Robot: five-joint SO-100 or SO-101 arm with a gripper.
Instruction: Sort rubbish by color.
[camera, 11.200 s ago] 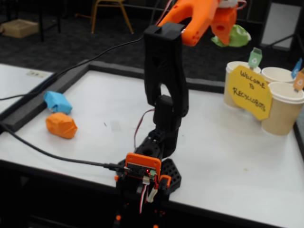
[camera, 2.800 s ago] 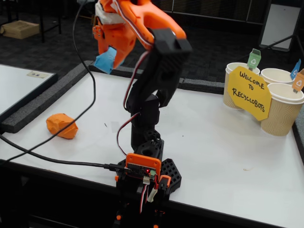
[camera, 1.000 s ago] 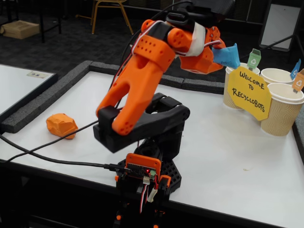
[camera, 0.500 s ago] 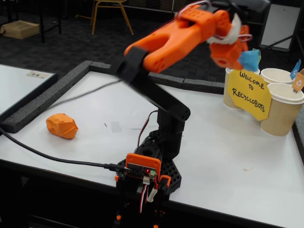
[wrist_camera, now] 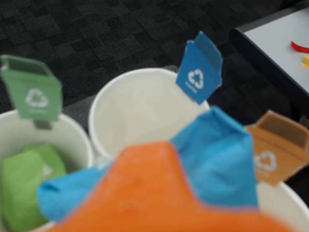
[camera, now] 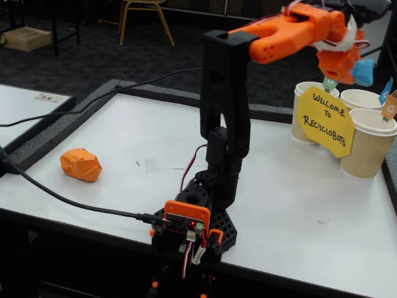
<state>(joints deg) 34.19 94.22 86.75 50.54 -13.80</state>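
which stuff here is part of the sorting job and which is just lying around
Job: blue wad in the gripper; orange wad on the table; green wad in the green-tagged cup; blue-tagged cup; orange-tagged cup.
Lying about: yellow welcome sign; cable; chair.

arm [camera: 224, 118]: black lower links, orange upper link | gripper [camera: 356, 65]: orange, white band behind it | base [camera: 189, 226]: black, orange board cover, red LED | cables: black, red-white wires
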